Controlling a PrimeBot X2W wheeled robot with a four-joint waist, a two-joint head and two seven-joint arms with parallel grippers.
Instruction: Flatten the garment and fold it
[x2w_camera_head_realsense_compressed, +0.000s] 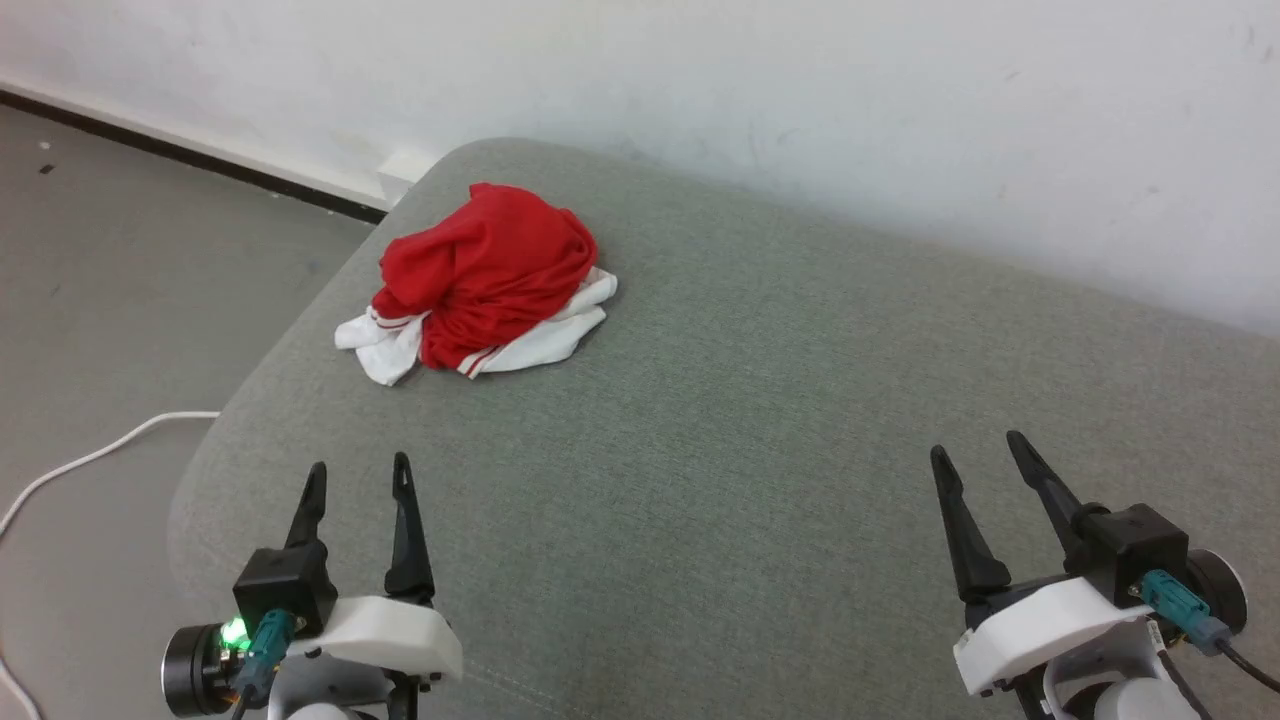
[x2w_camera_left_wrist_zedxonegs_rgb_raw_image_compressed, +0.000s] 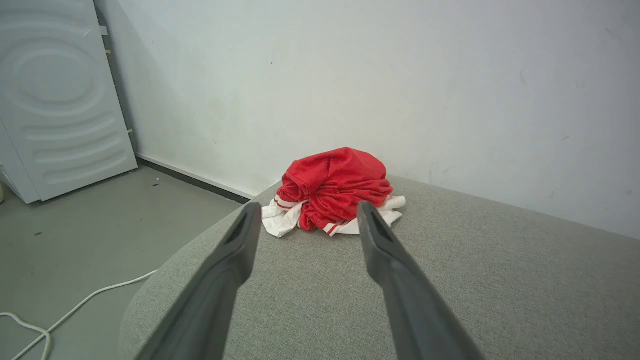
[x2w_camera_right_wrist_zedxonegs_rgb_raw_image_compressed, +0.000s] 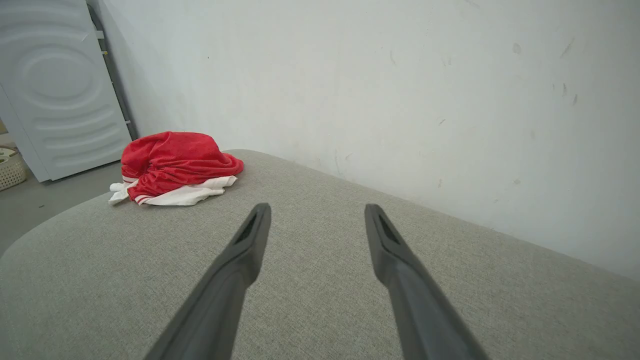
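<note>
Crumpled shirt on the cushion; both claws wide and empty.

Head view: the shirt (x2w_camera_head_realsense_compressed: 480, 280) lies bunched, red over white, at the cushion's (x2w_camera_head_realsense_compressed: 750, 420) far left corner near the wall (x2w_camera_head_realsense_compressed: 800, 80). The left claw (x2w_camera_head_realsense_compressed: 360, 463) hangs at the near edge, well apart from it, and the right claw (x2w_camera_head_realsense_compressed: 977, 445) farther off to the right. Left wrist view: the shirt (x2w_camera_left_wrist_zedxonegs_rgb_raw_image_compressed: 335, 187) shows ahead, framed by the left claw's (x2w_camera_left_wrist_zedxonegs_rgb_raw_image_compressed: 308, 206) spread fingers, untouched. Right wrist view: the shirt (x2w_camera_right_wrist_zedxonegs_rgb_raw_image_compressed: 170, 165) lies far ahead and left of the right claw (x2w_camera_right_wrist_zedxonegs_rgb_raw_image_compressed: 317, 207).
</note>
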